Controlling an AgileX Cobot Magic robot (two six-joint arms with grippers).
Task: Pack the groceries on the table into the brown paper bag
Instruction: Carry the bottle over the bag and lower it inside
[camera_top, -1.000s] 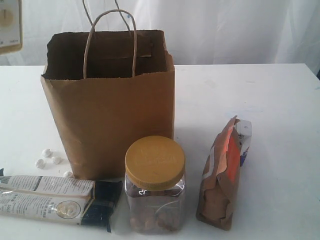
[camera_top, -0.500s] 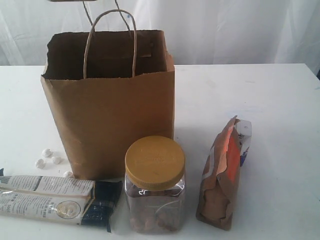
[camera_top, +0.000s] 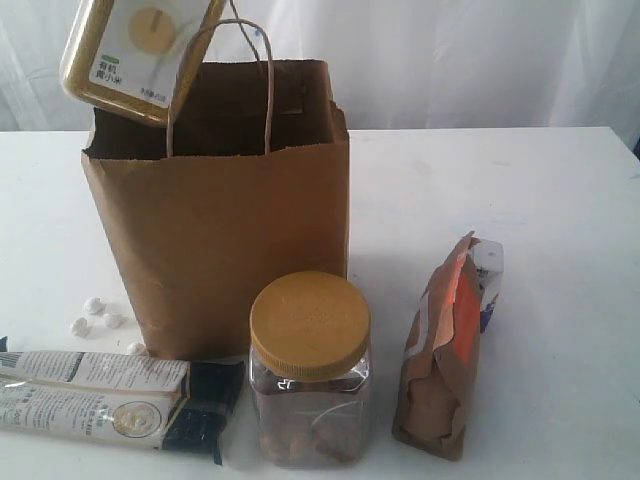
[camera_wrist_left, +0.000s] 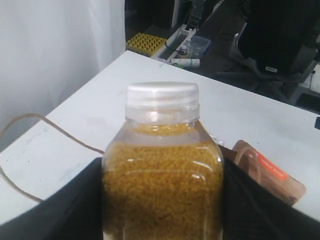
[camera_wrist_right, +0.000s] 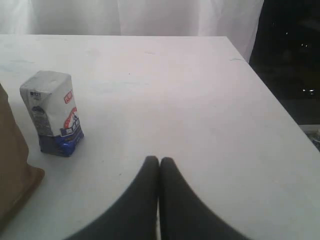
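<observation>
The yellow white-capped bottle (camera_top: 140, 55) hangs tilted in the air over the left side of the brown paper bag's (camera_top: 225, 230) open mouth. My left gripper (camera_wrist_left: 162, 200) is shut on the bottle (camera_wrist_left: 162, 170), with a dark finger on each side of it. On the table (camera_top: 560, 200) in front of the bag stands the clear jar with yellow lid (camera_top: 310, 370). The brown-orange pouch (camera_top: 445, 350) is to its right, the small white-blue carton (camera_top: 488, 265) just behind that. The long twin packet (camera_top: 110, 400) lies at the front left. My right gripper (camera_wrist_right: 159, 161) is shut and empty, low over bare table right of the carton (camera_wrist_right: 52, 112).
The bag's twine handles (camera_top: 220, 80) stand up beside the bottle. A few small white bits (camera_top: 95, 315) lie left of the bag. The table's right edge (camera_wrist_right: 272, 100) drops into a dark area, and a white curtain hangs behind the table.
The bottle has moved from the upper left corner of the exterior view, up past its top edge, and now down into sight over the bag's left side. Nothing on the table has shifted.
</observation>
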